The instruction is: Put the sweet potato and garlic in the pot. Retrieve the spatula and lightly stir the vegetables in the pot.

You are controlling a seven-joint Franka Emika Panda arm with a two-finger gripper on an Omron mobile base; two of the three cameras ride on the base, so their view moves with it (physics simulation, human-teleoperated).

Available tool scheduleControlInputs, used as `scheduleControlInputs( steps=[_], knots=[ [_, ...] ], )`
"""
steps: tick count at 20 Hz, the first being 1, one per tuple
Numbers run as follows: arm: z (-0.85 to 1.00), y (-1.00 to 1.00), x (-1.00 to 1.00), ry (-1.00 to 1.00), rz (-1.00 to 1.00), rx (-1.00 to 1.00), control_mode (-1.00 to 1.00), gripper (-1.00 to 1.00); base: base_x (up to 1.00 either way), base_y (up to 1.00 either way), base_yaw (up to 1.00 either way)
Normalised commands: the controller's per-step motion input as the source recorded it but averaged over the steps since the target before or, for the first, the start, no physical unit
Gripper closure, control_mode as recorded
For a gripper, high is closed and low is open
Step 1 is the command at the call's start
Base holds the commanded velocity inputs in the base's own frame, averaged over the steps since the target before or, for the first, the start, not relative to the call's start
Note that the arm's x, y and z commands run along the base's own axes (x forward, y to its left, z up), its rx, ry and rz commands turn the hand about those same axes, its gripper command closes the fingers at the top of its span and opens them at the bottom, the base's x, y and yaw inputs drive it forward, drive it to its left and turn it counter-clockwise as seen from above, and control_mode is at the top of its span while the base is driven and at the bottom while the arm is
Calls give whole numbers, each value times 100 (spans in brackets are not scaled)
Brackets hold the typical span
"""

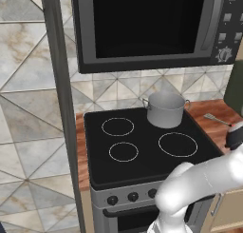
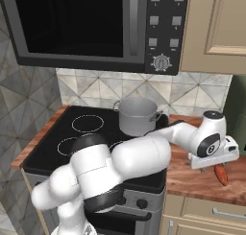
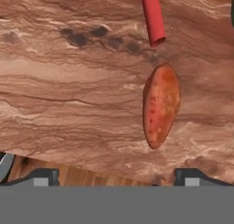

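Reaching for the sweet potato is the step in hand, by my reading; the pot is empty as far as its rim lets me see, and nothing has been lifted.

In the left base view the pot stands on the back right burner of the stove, under the microwave. Just beyond the pot, on the wooden bench, lies a thin metal utensil; I cannot tell if it is the spatula.

In the right base view the arm stretches past the pot and out over the bench. The hand hangs low there, and the sweet potato shows as a reddish lump on the bench directly under it, well apart from the pot.

In the hand view the fingers stand spread as wide as they go, holding nothing. The sweet potato lies lengthwise above the right finger tip, off centre. A red cylindrical handle points at its far end.

The next move calls for shifting sideways until the sweet potato sits between the fingers, then dropping, closing across its narrow width, and carrying it back to the pot.
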Motion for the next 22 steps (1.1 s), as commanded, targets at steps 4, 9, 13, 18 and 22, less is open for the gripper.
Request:
scheduleControlInputs(
  steps=[4, 9, 13, 18, 22],
  knots=[
    [-28, -11, 41, 1, 0, 7, -100, -100, 0, 0, 0],
    [-26, -22, 29, 0, 0, 5, -100, -100, 0, 0, 0],
    [-24, -39, 11, 0, 0, 0, -100, -100, 0, 0, 0],
    [-34, -29, 7, 0, 0, 0, -100, -100, 0, 0, 0],
    [-38, -24, 2, 0, 0, 0, -100, -100, 0, 0, 0]
  ],
)
